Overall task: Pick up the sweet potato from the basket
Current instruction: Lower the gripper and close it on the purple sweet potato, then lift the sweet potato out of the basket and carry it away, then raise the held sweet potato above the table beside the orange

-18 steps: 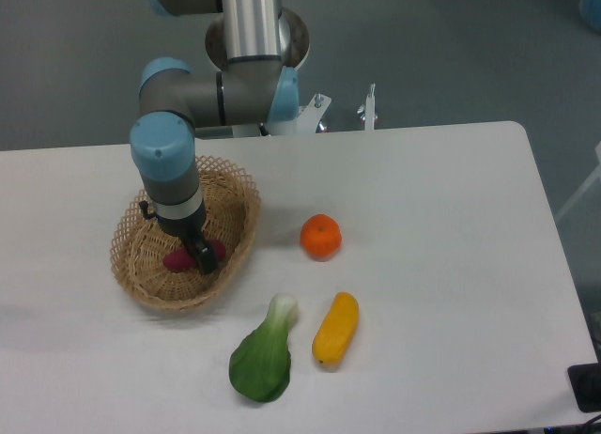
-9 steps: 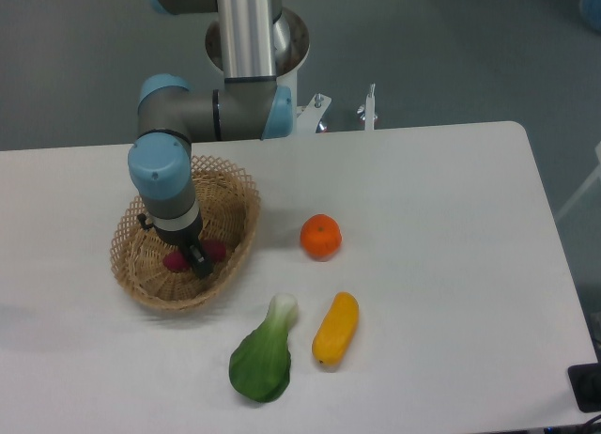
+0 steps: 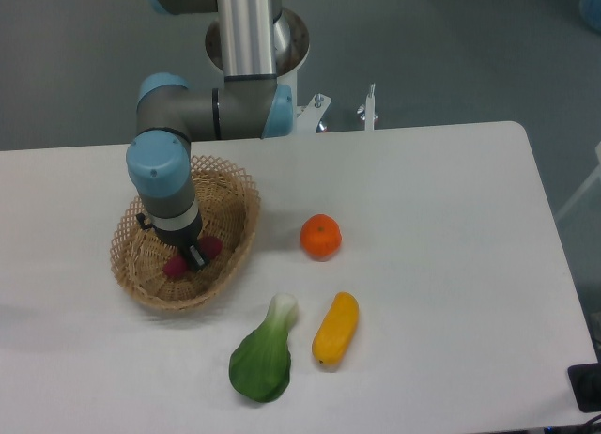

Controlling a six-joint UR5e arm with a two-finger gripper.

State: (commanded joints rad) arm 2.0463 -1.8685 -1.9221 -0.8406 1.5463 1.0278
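Note:
The sweet potato (image 3: 210, 247), reddish-purple, lies in the bottom of the tan wicker basket (image 3: 240, 192) at the table's left. My gripper (image 3: 192, 256) points straight down into the basket and sits right over the tuber's middle. One red end shows to the left of the fingers and the other to the right. The dark fingers (image 3: 195, 255) are low against the tuber, which rests on the basket floor. The fingers are closing on the tuber.
An orange (image 3: 320, 236) sits right of the basket. In front of it lie a yellow-orange oblong vegetable (image 3: 335, 328) and a green bok choy (image 3: 262, 353). The arm's base (image 3: 254, 39) stands behind the table's far edge.
The gripper has shifted slightly left and sunk lower into the basket, down onto the sweet potato. Less of the fingers shows now. The tuber stays in the basket.

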